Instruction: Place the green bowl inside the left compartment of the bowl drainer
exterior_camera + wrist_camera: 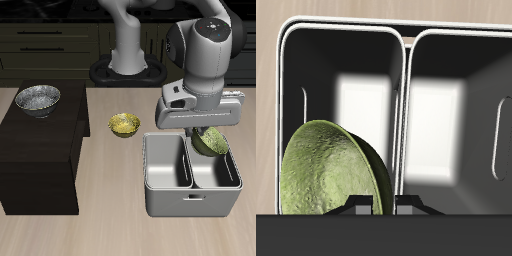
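Observation:
The green bowl hangs tilted on its side just above the bowl drainer, a grey double tub with a small handle on its front. My gripper is shut on the bowl's rim; in the wrist view the bowl fills the space beside my fingertips. The bowl sits over the left compartment, not over the other well. Both wells look empty in the wrist view, where the right compartment lies across the divider from the bowl.
A yellow-gold speckled bowl rests on the table beside the drainer's back corner. A silver metal bowl stands on a dark low cabinet. The robot's base is behind.

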Tool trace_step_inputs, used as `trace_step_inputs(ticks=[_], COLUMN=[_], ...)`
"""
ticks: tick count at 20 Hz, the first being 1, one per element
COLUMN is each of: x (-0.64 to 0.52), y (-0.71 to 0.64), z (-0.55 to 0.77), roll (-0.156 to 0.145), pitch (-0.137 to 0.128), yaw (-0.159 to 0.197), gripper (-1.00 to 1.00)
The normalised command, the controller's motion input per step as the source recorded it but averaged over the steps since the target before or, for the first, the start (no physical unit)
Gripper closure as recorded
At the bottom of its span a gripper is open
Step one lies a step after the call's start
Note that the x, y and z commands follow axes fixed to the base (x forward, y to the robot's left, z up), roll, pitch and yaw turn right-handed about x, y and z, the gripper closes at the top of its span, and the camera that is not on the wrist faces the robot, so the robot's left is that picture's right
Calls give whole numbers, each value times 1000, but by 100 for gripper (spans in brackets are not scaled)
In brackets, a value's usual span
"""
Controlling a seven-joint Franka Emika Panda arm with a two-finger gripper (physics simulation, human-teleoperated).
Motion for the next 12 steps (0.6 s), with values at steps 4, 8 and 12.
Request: trace_step_inputs(ticks=[4, 8, 12], x=[-76, -55, -157], y=[-19, -21, -12], z=[-95, -48, 52], roll=[20, 11, -2], pitch=[19, 9, -29], yaw=[28, 14, 20], gripper=[-100, -100, -100])
